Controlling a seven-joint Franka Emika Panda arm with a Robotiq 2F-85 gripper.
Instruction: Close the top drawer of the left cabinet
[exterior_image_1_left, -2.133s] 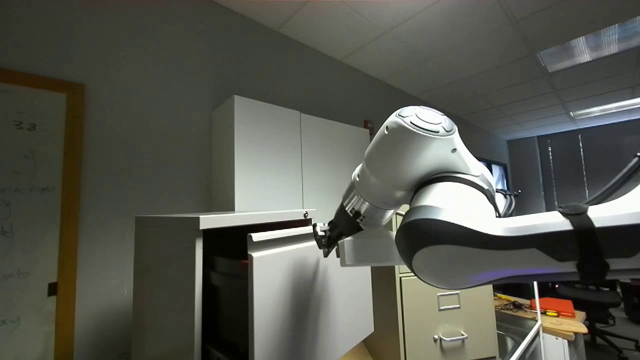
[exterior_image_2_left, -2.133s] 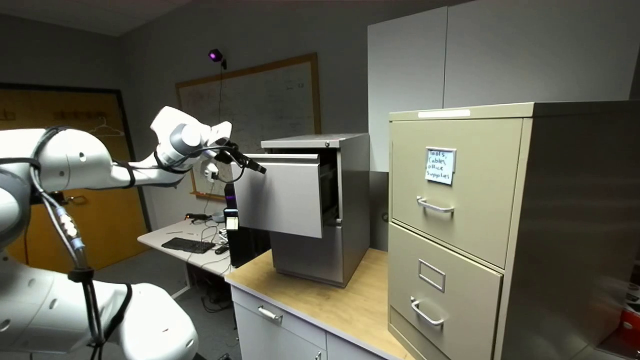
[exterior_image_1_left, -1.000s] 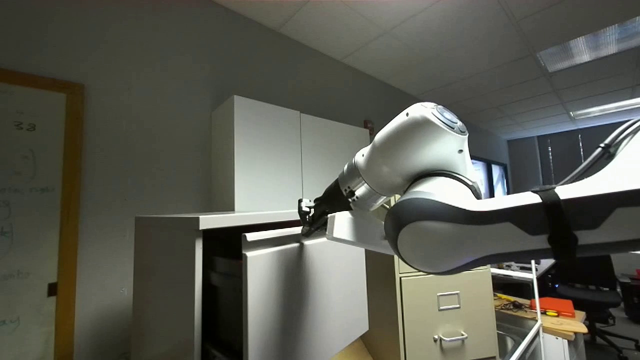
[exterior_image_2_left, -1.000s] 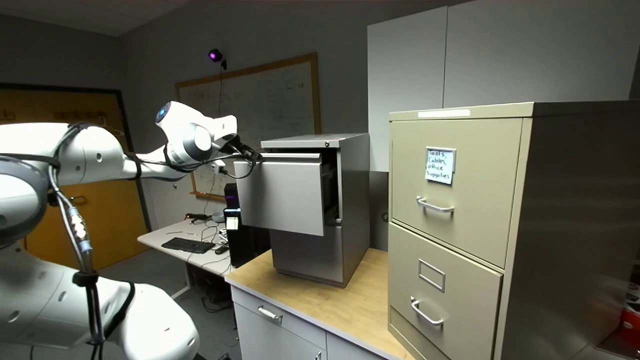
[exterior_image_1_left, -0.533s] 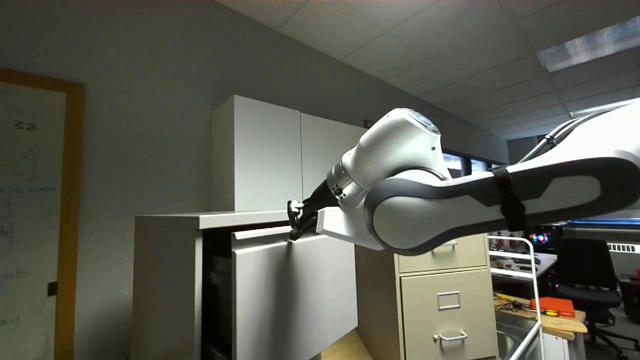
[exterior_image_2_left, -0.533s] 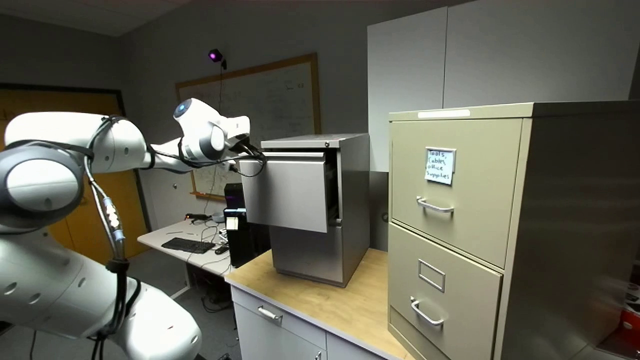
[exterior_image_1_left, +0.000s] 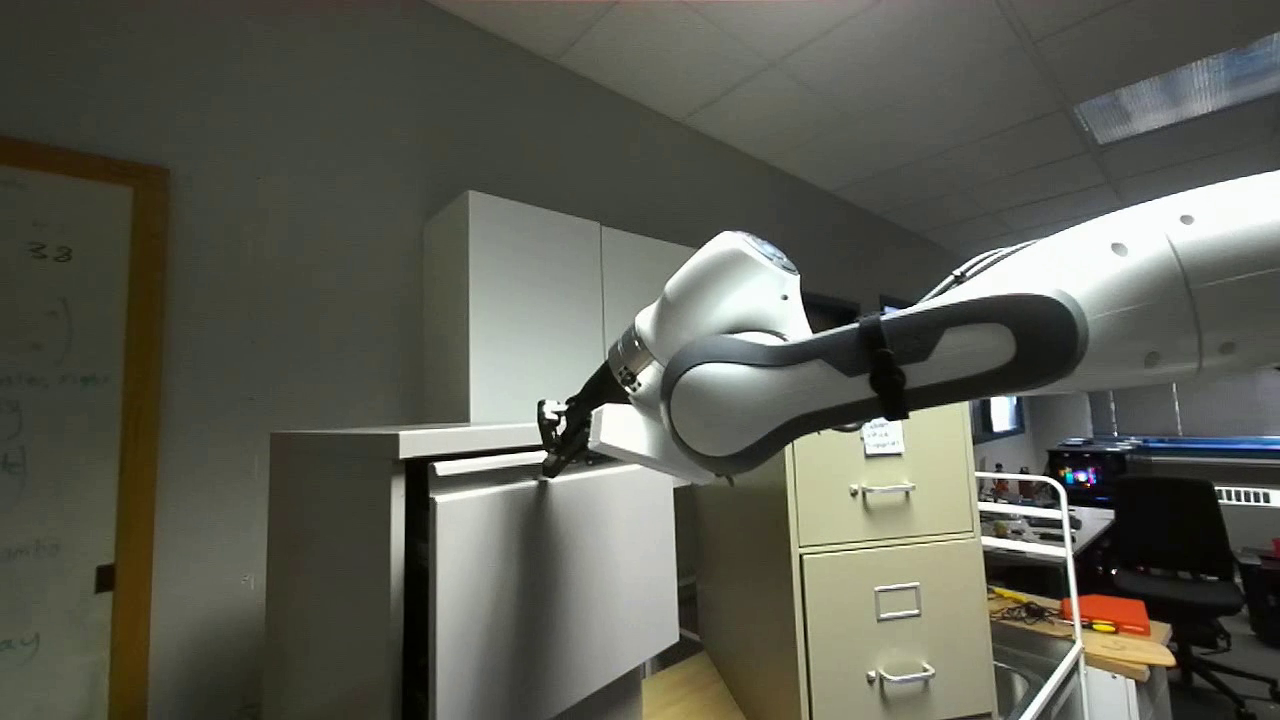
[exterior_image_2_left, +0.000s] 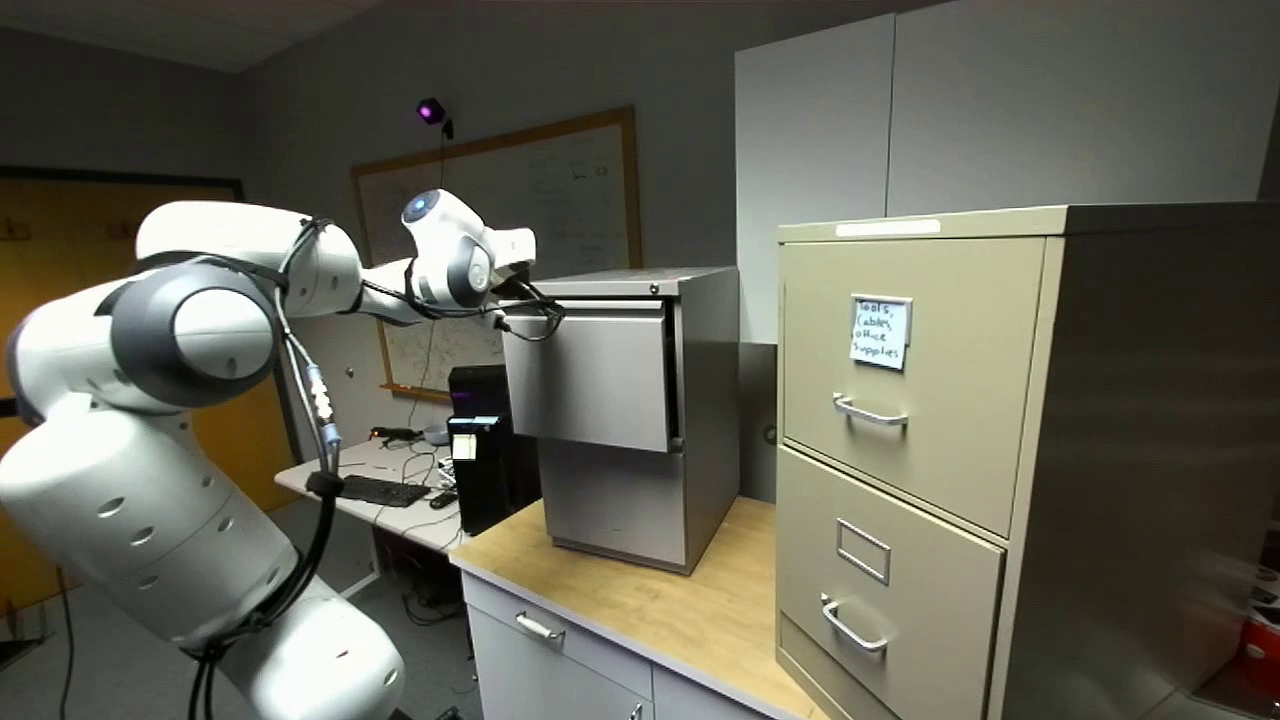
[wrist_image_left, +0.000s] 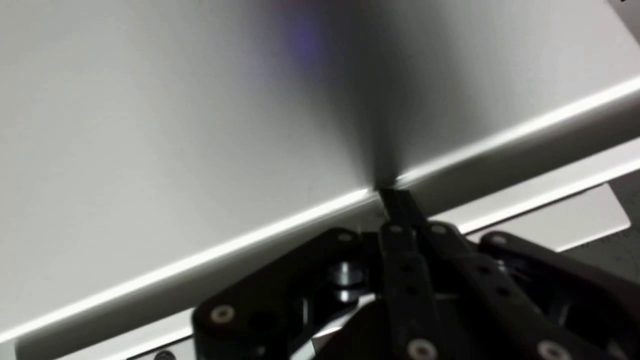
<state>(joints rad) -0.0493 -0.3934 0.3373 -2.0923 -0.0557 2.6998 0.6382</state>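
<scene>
Fingers (wrist_image_left: 393, 207) touching the top drawer (exterior_image_2_left: 590, 390), which is standing partly out of the left cabinet (exterior_image_2_left: 712, 400).
Your fingers are lying clenched together (the wrist view is showing the two side by side), their tips meeting the bright ridge near the top of the drawer's front. That front is jutting ahead of the cabinet's face across the full width, and darkness is showing in the gap behind it in both exterior views. The lower front (exterior_image_2_left: 615, 500) is sitting flush beneath. Your arm (exterior_image_2_left: 230, 235) is standing bent in front of the drawer. In an exterior view, the left cabinet is resting on the wood-topped table (exterior_image_2_left: 630, 605), with the beige filing cabinet (exterior_image_2_left: 960, 440) standing beside it, apart, and the white cupboard (exterior_image_2_left: 980, 110) showing behind them.
</scene>
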